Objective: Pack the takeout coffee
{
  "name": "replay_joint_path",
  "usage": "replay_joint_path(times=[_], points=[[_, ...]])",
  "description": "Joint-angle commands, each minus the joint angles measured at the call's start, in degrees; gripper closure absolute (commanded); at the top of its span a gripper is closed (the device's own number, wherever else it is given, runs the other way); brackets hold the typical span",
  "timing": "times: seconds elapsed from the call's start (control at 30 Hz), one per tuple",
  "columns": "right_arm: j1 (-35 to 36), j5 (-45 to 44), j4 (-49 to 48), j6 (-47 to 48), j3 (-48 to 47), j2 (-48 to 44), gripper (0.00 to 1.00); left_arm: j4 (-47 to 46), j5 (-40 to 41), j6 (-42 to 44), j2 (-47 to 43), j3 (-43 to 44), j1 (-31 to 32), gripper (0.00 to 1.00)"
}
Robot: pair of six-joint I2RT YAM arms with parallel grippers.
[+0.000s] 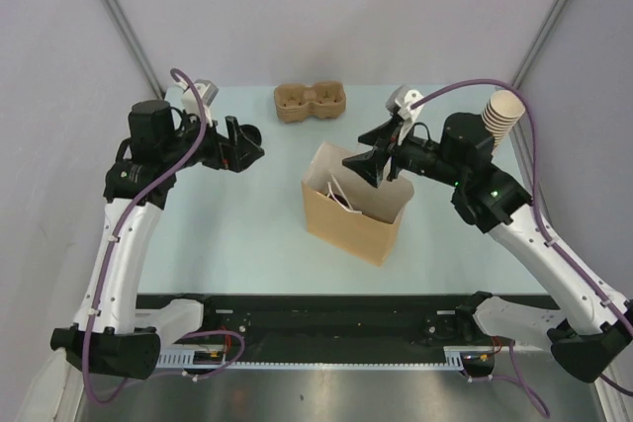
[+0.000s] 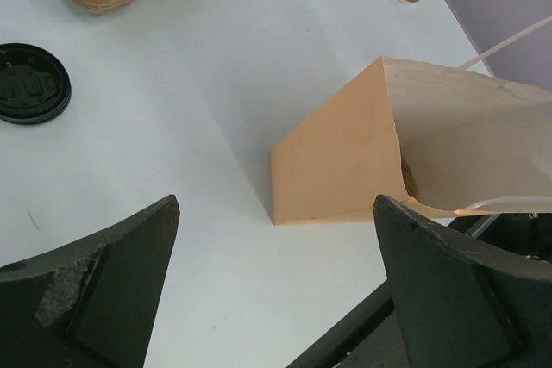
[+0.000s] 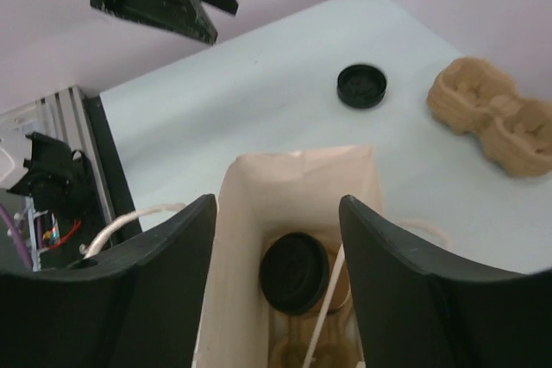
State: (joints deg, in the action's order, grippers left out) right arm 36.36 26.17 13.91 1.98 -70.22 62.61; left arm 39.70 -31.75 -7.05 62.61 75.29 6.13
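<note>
Pale table (image 1: 247,254) with a brown paper bag (image 1: 351,219) standing open about mid-table, a bit toward the right edge. The right gripper (image 1: 374,170) hangs over the bag's mouth, jaws spread, nothing in them. The left gripper (image 1: 245,142) is up over the far left part of the table, spread wide and empty too. There's a cup stack (image 1: 502,114) at the far right corner and a pulp tray (image 1: 310,102) mid far edge. The coffee (image 3: 294,271) sits low inside the bag. It's mostly a round black lid seen from above, with a sliver of tan side showing next to it. A spare lid (image 3: 362,85) lies flat near the tray.
</note>
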Motion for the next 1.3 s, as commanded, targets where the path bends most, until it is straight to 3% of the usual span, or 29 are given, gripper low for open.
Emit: replay_joint_path(times=[0.0, 0.13, 0.2, 0.37, 0.57, 0.67, 0.83, 0.93, 1.07, 1.27], points=[[-1.02, -3.85, -1.18, 1.18, -7.56, -3.37, 0.30, 3.53, -1.91, 3.09, -0.91, 4.77, -1.82, 0.00], [-4.97, -5.25, 1.99, 0.49, -10.73, -6.00, 0.17, 7.84, 0.18, 6.94, 0.67, 9.60, -2.44, 0.01], [-9.01, -6.65, 4.96, -0.04, -11.34, -7.93, 0.05, 11.52, 1.16, 9.06, 3.12, 14.33, -3.05, 0.01], [-18.84, -12.19, 15.24, -1.27, -11.26, -13.29, 0.00, 19.62, 5.47, 14.34, 8.23, 19.64, -3.67, 0.00], [-27.30, -15.36, 23.77, 0.04, -3.98, -18.75, 0.00, 19.53, 6.78, 15.31, 10.59, 14.72, -3.76, 0.00], [-30.20, -16.94, 26.50, 0.31, 2.17, -20.51, 0.01, 17.35, 5.03, 16.45, 10.08, 7.89, -3.58, 0.01], [-37.22, -13.53, 30.02, 2.06, 13.59, -21.39, 0.00, 12.16, 11.08, 19.79, 7.97, -1.01, -2.09, 0.01], [-43.45, -7.64, 29.86, 2.25, 14.58, -19.82, 0.00, 9.53, 14.42, 20.32, 6.30, -7.33, -0.86, 0.01], [-46.11, -4.38, 29.07, 2.24, 14.58, -17.17, 0.00, 6.09, 18.12, 21.55, 3.14, -15.24, 0.11, 0.00], [-46.55, -3.50, 28.80, 2.50, 14.84, -17.43, 0.00, 4.77, 18.48, 19.98, 2.43, -17.19, 0.11, 0.00]])
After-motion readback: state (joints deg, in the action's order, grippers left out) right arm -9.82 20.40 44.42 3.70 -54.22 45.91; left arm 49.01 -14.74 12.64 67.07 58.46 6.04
